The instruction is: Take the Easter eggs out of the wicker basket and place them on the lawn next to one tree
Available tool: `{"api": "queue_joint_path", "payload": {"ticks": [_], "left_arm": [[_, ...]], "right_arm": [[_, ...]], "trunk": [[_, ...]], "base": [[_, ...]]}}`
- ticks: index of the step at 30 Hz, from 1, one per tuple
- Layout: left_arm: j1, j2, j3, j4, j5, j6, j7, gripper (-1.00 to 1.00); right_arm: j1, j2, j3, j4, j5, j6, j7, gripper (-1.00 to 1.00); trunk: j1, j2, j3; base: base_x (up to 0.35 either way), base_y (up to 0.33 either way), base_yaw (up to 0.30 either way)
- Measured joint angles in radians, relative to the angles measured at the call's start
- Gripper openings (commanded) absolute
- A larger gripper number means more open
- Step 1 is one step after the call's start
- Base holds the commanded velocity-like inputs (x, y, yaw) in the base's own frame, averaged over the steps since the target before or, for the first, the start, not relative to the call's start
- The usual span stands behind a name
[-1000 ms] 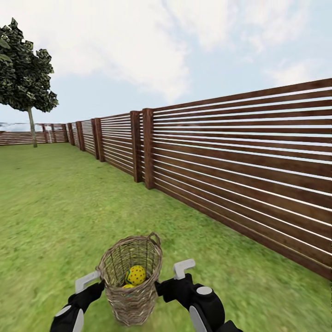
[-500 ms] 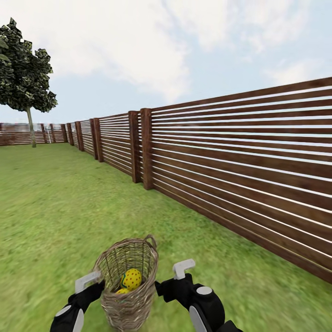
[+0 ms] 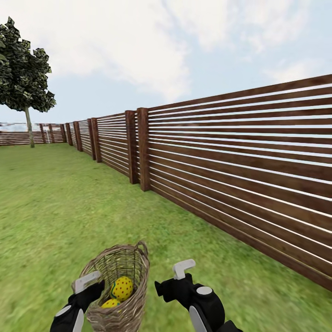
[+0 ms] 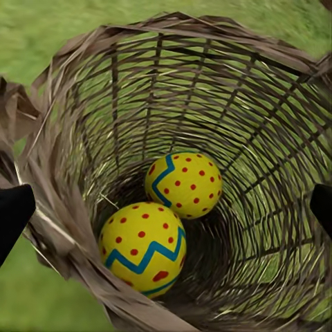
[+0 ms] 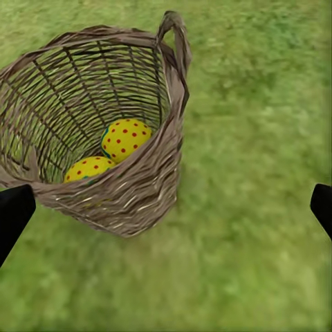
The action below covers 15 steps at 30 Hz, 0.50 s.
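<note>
Wicker basket [image 3: 119, 288] on the lawn [image 3: 55, 207] at six o'clock, two Easter eggs [image 4: 166, 221] visible inside.
Both grippers, left gripper [image 3: 86, 282] and right gripper [image 3: 180, 271], stand apart, empty; next, I judge, left reaches in; tree [image 3: 25, 83] waits at ten o'clock.

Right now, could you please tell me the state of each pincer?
Left pincer: open, empty, at the wicker basket rim.
Right pincer: open, empty, beside the basket.
</note>
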Motion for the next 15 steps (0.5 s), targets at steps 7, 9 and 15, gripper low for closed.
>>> {"api": "queue_joint_path", "payload": {"ticks": [7,9,15], "left_arm": [[0.000,0.000,0.000,0.001,0.000,0.000,0.000,1.00],[0.000,0.000,0.000,0.001,0.000,0.000,0.000,1.00],[0.000,0.000,-0.001,0.001,0.001,0.000,0.000,1.00]], "right_arm": [[0.000,0.000,0.000,0.000,0.000,0.000,0.000,1.00],[0.000,0.000,0.000,0.000,0.000,0.000,0.000,1.00],[0.000,0.000,0.000,0.000,0.000,0.000,0.000,1.00]], "trunk": [[0.000,0.000,0.000],[0.000,0.000,0.000],[0.000,0.000,0.000]], "base": [[0.080,-0.075,0.000],[0.030,-0.028,0.000],[0.009,-0.009,0.000]]}}
